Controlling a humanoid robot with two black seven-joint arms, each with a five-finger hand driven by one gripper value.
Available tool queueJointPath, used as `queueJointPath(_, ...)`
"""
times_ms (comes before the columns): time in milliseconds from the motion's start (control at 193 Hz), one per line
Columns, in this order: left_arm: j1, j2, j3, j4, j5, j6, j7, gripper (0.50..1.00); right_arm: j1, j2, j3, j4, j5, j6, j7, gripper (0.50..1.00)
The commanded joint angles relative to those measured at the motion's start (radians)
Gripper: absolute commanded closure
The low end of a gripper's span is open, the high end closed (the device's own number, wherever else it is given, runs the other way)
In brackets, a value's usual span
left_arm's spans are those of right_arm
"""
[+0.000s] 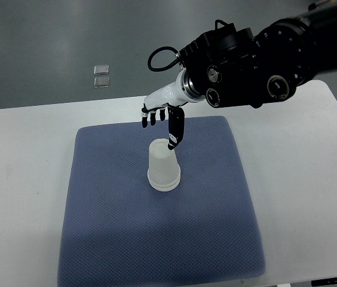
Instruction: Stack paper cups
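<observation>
Centrally in the top view, an upside-down paper cup (163,167) stands on the blue mat (115,227) covering the white table (19,179). Reaching from the upper right, the right hand (162,113) hovers just above it, fingers (150,119) loosely apart, thumb touching the cup's top.

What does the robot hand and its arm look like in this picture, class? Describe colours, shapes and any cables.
The right arm is bulky, matte black, built of rounded housings with round silver and grey caps. A black cable loops out beside the wrist. The robot hand has a glossy white shell and slim, segmented black fingers. No left arm shows.
</observation>
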Motion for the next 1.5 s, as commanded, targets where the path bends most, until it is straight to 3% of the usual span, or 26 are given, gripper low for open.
queueJointPath(0,0.000,0.000,0.000,0.001,0.000,0.000,-0.001,0.500,-0.003,0.000,0.000,0.000,0.000,0.000,0.001,0.666)
queueJointPath(125,0.000,0.000,0.000,-0.001,0.000,0.000,-0.001,0.500,-0.026,-0.015,0.003,-0.008,0.000,-0.017,0.005,0.668)
queueJointPath(374,0.000,0.000,0.000,-0.001,0.000,0.000,-0.001,0.500,-0.160,-0.125,0.060,-0.095,0.112,-0.155,0.012,0.668)
queueJointPath(550,0.000,0.000,0.000,-0.001,0.000,0.000,-0.001,0.500,-0.351,-0.314,0.308,-0.196,0.201,-0.163,0.011,0.668)
queueJointPath(685,-0.002,0.000,0.000,-0.002,0.000,0.000,0.001,0.500,-0.489,-0.385,0.520,-0.245,0.284,-0.163,0.018,0.664)
queueJointPath(934,-0.002,0.000,0.000,-0.002,0.000,0.000,-0.001,0.500,-0.774,-0.365,0.905,-0.431,0.451,-0.173,0.093,0.634)
queueJointPath(1204,0.000,0.000,0.000,-0.001,0.000,0.000,-0.001,0.500,-1.057,-0.262,1.263,-0.604,0.483,-0.158,0.104,0.585)
queueJointPath(1370,0.000,0.000,0.000,-0.001,0.000,0.000,0.001,0.500,-1.172,-0.213,1.433,-0.646,0.480,-0.062,0.147,0.576)
queueJointPath(1495,-0.002,0.000,0.000,-0.001,0.000,0.000,0.001,0.500,-1.206,-0.207,1.477,-0.649,0.483,-0.042,0.176,0.574)
